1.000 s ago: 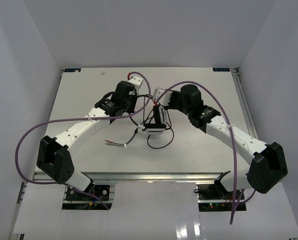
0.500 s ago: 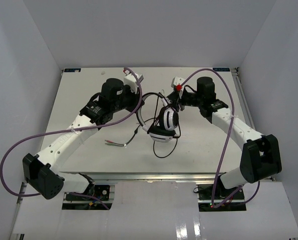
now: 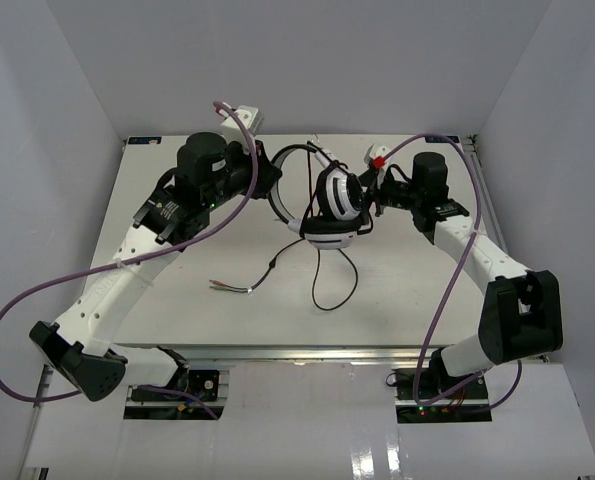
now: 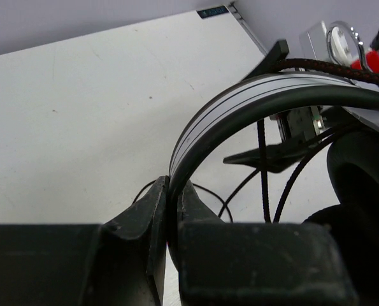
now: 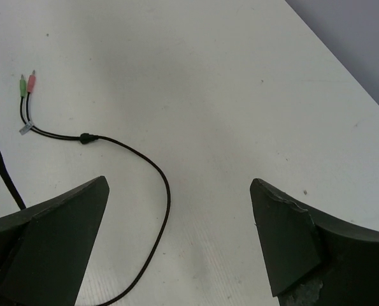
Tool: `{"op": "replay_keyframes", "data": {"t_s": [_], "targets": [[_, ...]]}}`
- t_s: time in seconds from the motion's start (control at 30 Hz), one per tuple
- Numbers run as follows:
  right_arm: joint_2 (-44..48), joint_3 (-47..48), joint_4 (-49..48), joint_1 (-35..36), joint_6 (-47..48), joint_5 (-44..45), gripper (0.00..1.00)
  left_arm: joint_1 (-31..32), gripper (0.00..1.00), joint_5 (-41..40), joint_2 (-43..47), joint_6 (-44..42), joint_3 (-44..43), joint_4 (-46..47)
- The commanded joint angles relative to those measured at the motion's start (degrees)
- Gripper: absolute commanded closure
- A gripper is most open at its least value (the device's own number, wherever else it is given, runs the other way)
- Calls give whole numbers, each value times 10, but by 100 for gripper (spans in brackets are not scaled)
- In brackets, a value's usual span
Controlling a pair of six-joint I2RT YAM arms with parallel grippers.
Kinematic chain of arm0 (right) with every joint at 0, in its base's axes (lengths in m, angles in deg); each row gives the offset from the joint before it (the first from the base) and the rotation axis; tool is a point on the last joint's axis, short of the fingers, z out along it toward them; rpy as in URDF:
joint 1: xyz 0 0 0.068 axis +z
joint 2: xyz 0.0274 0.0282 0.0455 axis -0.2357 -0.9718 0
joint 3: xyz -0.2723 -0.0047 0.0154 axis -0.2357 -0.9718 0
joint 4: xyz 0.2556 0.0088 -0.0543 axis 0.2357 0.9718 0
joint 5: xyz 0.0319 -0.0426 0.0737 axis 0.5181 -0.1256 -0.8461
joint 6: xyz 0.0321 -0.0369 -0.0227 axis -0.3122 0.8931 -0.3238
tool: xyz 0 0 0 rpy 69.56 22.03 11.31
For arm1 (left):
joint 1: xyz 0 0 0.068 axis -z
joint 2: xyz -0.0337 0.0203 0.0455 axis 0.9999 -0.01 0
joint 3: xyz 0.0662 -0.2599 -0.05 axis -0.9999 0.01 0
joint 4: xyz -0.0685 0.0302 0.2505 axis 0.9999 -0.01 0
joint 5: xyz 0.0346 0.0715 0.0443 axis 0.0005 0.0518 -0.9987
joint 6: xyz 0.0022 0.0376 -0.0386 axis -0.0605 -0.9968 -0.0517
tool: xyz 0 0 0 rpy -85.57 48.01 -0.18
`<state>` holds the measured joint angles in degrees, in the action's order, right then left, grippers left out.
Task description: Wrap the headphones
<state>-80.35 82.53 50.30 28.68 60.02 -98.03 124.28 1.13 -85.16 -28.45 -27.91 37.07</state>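
Note:
The headphones point(image 3: 339, 197) hang in the air above the middle of the table, white ear cups with black pads under a black headband. In the left wrist view my left gripper point(image 4: 172, 186) is shut on the headband point(image 4: 240, 95), which arcs up and to the right from the fingers. My right gripper point(image 3: 374, 195) stands wide open just right of the ear cups, with nothing between its fingers point(image 5: 62, 229). The thin black cord point(image 3: 322, 295) drops from the cups in a loop onto the table. It ends in green and pink plugs point(image 5: 27, 83) lying at the front left.
The white table point(image 3: 417, 290) is boxed in by pale walls at the left, back and right. Thick purple arm cables point(image 3: 227, 215) point(image 3: 457, 270) loop over both arms. The cord crosses the table under the right gripper point(image 5: 179, 185).
My left arm has lifted the headphones by the headband, up and toward the back. My right gripper has opened wide.

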Motion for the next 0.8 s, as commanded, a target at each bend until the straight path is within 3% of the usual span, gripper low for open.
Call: {"op": "replay_keyframes", "data": {"t_s": [0.0, 0.1, 0.2, 0.37, 0.53, 0.67, 0.77], "targets": [[21, -10, -18, -26, 6, -51, 2, 0, 100, -62, 27, 72, -39, 15], [26, -37, -28, -23, 19, -200, 1, 0, 100, -63, 25, 94, -46, 16], [37, -72, -106, -2, -35, -230, 4, 1, 100, -59, 21, 107, -50, 16], [25, -93, -205, 44, -132, -223, 6, 1, 100, -57, 19, 123, -58, 20], [6, -118, -325, 76, -247, -140, 5, 0, 100, -52, 18, 138, -61, 23], [-24, -104, -382, 76, -292, -102, 4, 0, 100, -53, 20, 154, -65, 25], [-46, -94, -409, 81, -308, -120, 0, 0, 100, -59, 17, 171, -74, 31]]}}
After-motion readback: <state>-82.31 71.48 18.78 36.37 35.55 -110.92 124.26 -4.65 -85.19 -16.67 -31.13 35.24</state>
